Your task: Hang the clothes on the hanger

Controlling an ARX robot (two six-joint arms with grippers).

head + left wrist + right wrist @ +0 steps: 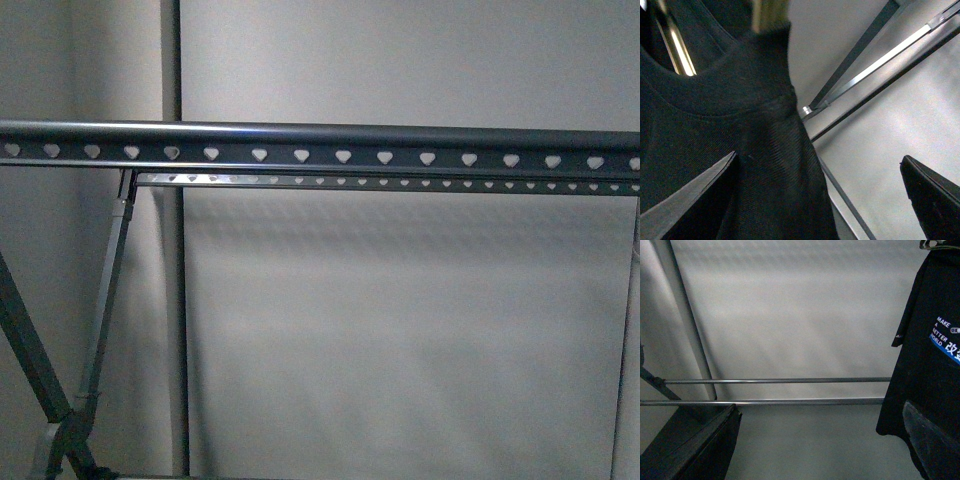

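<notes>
Front view: one grey heart-holed rail point(320, 135) running level across the frame, with fifteen whole heart holes and a sixteenth cut by the edge. Just behind and below, one second punched rail point(400, 182). Two slanted legs point(105, 300) crossing low down; one upright pole point(172, 60) against the wall.

Left wrist view: one black T-shirt point(740, 150) hanging close, its collar on one brass-coloured hanger point(680, 50). Left claw point(818, 156) spread wide, two fingers point(690, 205) far apart, cloth just beside one, nothing pinched. Three slanted rack bars point(880, 60) beyond.

Right wrist view: right claw point(820, 405) spread wide and empty, two fingers point(690, 445) showing. Two thin level rods point(775, 381) ahead. Same T-shirt point(925, 370) hanging partly behind one finger, showing white lettering point(941, 330) and one blue stripe point(946, 347).
</notes>
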